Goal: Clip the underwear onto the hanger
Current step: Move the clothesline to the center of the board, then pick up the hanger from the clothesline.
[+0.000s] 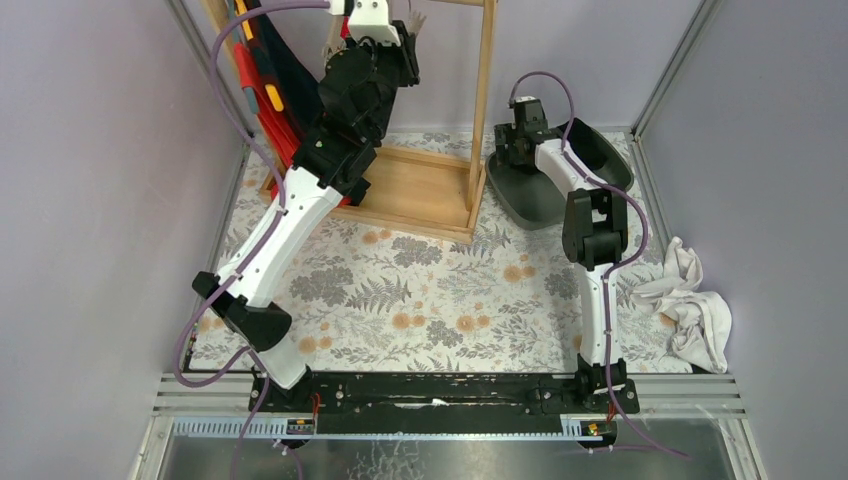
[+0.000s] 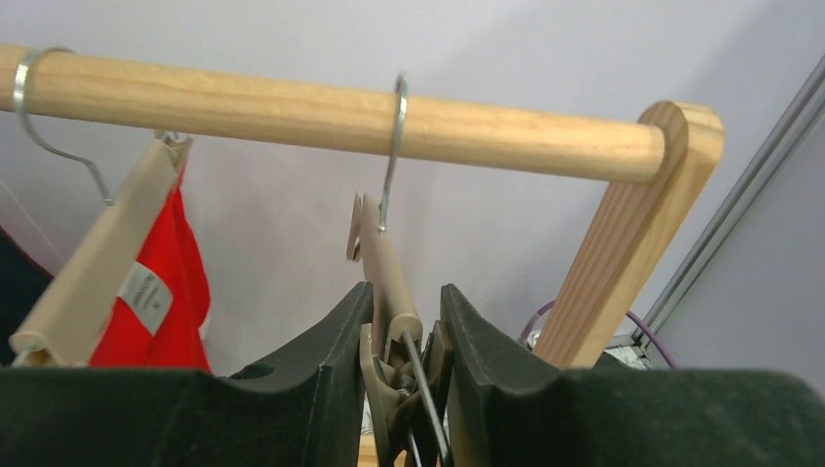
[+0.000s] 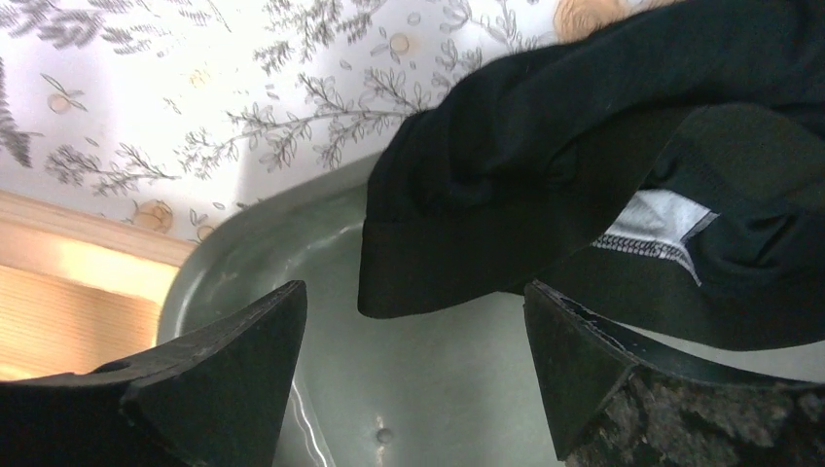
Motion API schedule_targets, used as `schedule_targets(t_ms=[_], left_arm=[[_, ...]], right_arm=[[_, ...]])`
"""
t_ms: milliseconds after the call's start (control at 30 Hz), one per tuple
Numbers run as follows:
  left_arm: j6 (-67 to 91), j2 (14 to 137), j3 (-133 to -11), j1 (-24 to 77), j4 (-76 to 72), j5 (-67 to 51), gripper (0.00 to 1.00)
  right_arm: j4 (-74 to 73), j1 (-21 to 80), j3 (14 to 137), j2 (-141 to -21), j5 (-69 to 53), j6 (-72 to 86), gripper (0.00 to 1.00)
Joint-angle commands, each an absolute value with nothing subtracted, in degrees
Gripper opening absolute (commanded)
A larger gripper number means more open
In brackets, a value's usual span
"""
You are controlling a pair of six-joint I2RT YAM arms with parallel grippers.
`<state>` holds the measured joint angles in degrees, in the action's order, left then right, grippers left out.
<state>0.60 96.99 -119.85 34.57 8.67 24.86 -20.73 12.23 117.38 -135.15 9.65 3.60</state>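
Gripping the beige hanger (image 2: 382,261) high up, the left gripper (image 2: 407,362) has its jaws pinched narrow on the clip end. The hanger's wire hook sits over the wooden rod (image 2: 292,105). A red garment (image 2: 173,284) hangs just to the left. The right gripper (image 3: 413,362) is spread wide and holds nothing, low over the grey tub (image 3: 255,255). The black underwear (image 3: 545,156) lies in the tub, its hem just beyond the fingertips.
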Motion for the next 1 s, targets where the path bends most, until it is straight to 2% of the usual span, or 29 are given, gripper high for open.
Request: schedule_targets(t_ms=[0, 533, 967], left_arm=[[-2.59, 96.3, -116.53, 34.8, -3.46, 23.17, 0.0], [-6.38, 91.98, -107.55, 34.79, -21.05, 21.28, 0.0], [-8.24, 89.9, -100.17, 34.81, -32.5, 20.62, 0.0]], right_arm=[[-18.82, 12.5, 115.68, -133.86, 11.33, 4.06, 0.88], [-19.53, 12.49, 122.31, -139.46, 12.14, 3.16, 0.86], [-18.08, 12.27, 122.66, -140.65, 12.51, 3.22, 0.85]])
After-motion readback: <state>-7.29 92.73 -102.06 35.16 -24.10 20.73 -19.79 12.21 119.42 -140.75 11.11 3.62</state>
